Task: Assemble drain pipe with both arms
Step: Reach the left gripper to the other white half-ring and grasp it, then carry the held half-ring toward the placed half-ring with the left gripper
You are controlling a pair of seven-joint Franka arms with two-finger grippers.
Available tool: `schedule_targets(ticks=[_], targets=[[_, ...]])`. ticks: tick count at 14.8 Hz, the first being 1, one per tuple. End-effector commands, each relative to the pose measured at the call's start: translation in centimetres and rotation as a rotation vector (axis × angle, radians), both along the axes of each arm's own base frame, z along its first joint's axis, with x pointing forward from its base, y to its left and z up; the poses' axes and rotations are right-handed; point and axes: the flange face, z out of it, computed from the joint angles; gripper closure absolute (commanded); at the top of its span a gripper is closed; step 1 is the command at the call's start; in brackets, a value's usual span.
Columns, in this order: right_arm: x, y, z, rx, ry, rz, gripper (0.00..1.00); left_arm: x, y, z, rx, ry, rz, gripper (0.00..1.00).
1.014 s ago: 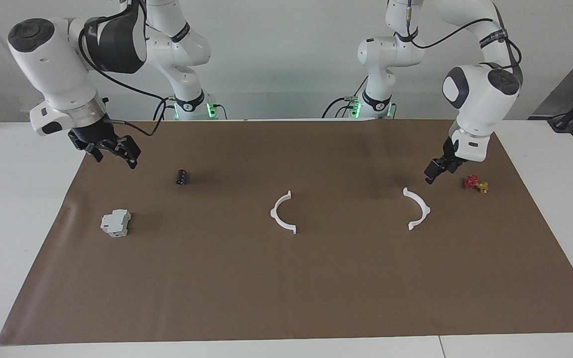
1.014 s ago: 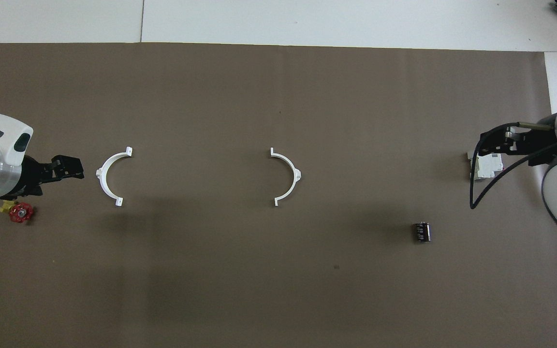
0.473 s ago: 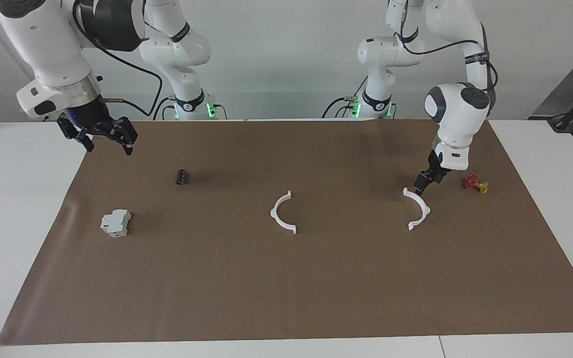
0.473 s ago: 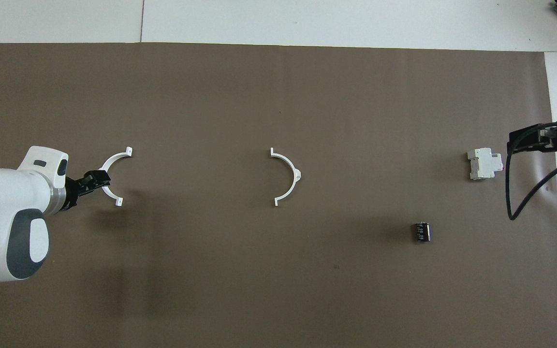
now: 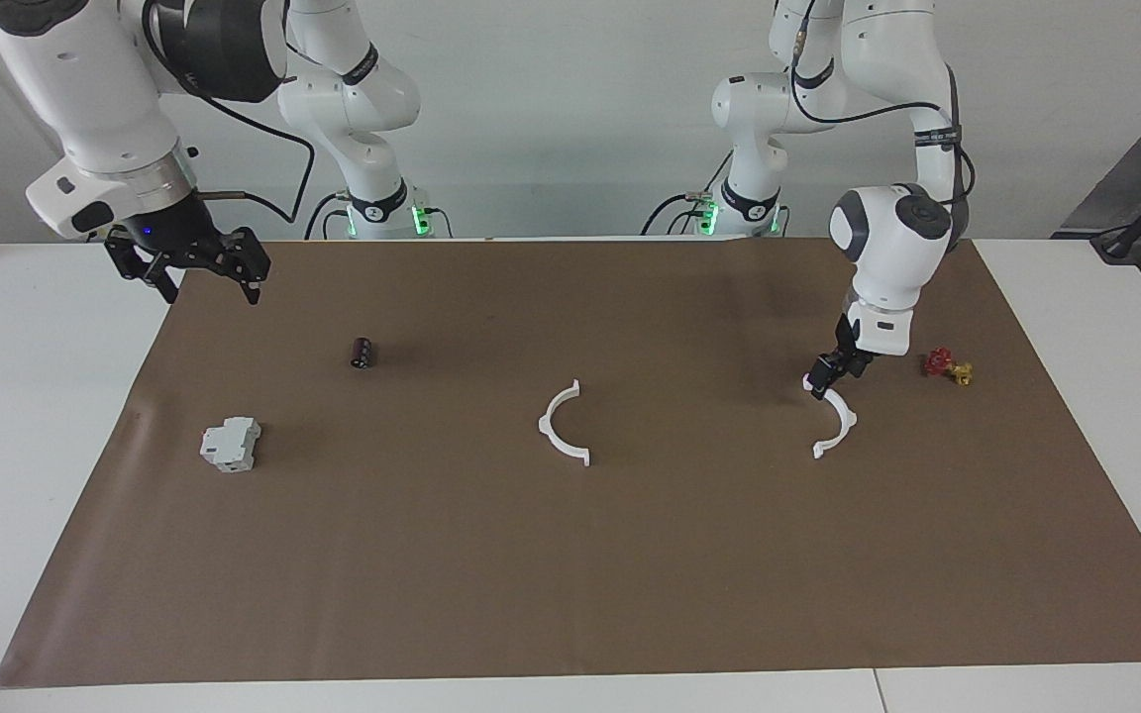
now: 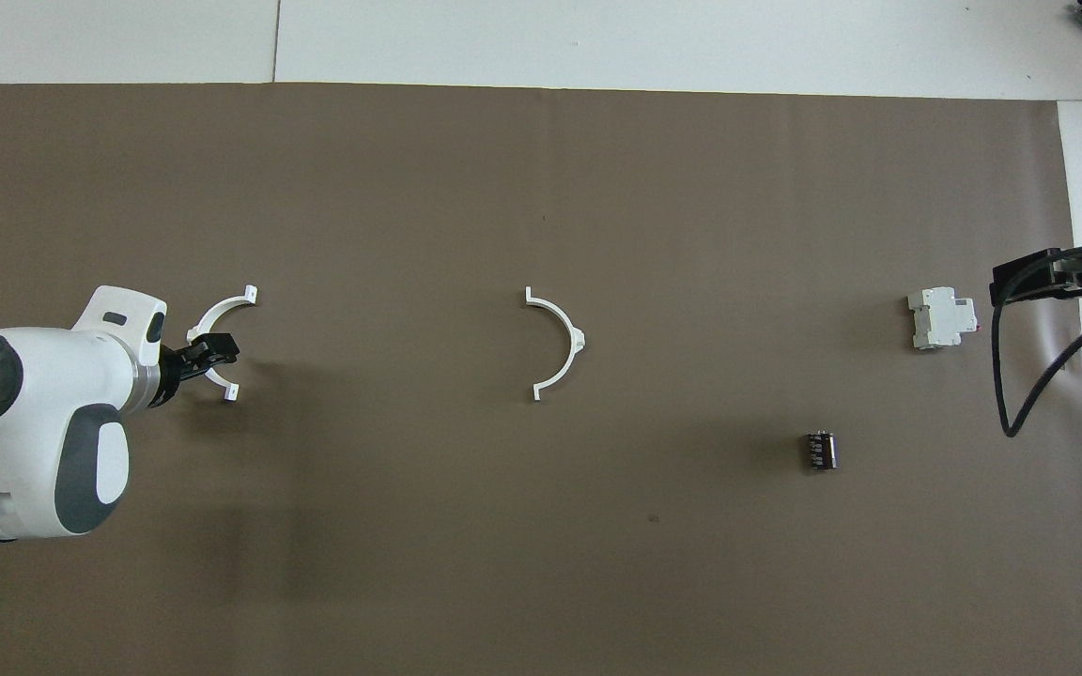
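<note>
The drain pipe lies as two separate white half-ring arcs on the brown mat. One arc rests at the mat's middle. The other arc lies toward the left arm's end. My left gripper is low at that arc's end nearer the robots, open, with its tips on either side of the thin rim. My right gripper hangs open and holds nothing, over the mat's edge at the right arm's end. It is well away from both arcs.
A grey-white boxy block and a small black cylinder sit toward the right arm's end. A small red and yellow valve lies beside the left gripper, nearer the mat's edge. White table surrounds the mat.
My left gripper has swung from beside the valve down onto the near end of its arc. My right gripper has risen.
</note>
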Motion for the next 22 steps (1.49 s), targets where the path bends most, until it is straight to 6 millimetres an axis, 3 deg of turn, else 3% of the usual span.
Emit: schedule_targets(ticks=[1,4,5,6,8,10,11,16,19,22], targets=[[-1.1,-1.5,-0.2,0.001,0.022,0.012,0.0,-1.0,-0.6,-1.9,-0.007,-0.03,0.002,0.03],[-1.8,-1.5,0.3,0.0,0.015,0.019,0.0,-1.0,-0.6,-1.8,-0.007,-0.03,0.002,0.11],[-1.9,-1.9,0.2,0.001,0.018,0.011,0.0,-1.0,-0.6,-1.8,-0.007,-0.03,0.002,0.15],[-1.9,-1.0,0.4,0.0,0.013,0.028,0.0,-0.9,-0.6,-1.8,-0.007,-0.03,0.002,0.23],[-1.9,-0.2,0.5,-0.012,0.012,0.042,0.0,-0.9,-0.6,-1.8,-0.007,-0.027,-0.001,0.47],[-1.7,-0.6,0.8,0.003,-0.004,0.029,0.0,-0.6,-0.7,-1.5,-0.005,-0.018,-0.012,0.85],[-1.7,-0.6,0.7,0.003,-0.004,0.033,0.0,-0.4,-0.9,-1.2,-0.004,-0.01,-0.018,0.98],[-2.4,1.8,2.5,0.009,0.042,0.061,0.0,-0.2,-4.0,0.1,-0.01,0.042,-0.022,1.0],[-2.5,1.1,2.2,0.049,0.057,0.038,0.0,0.6,-7.5,1.6,-0.027,0.023,0.034,1.0],[-2.4,1.4,2.3,0.052,0.045,0.046,0.0,1.4,-9.4,2.6,-0.056,-0.002,0.166,1.0]])
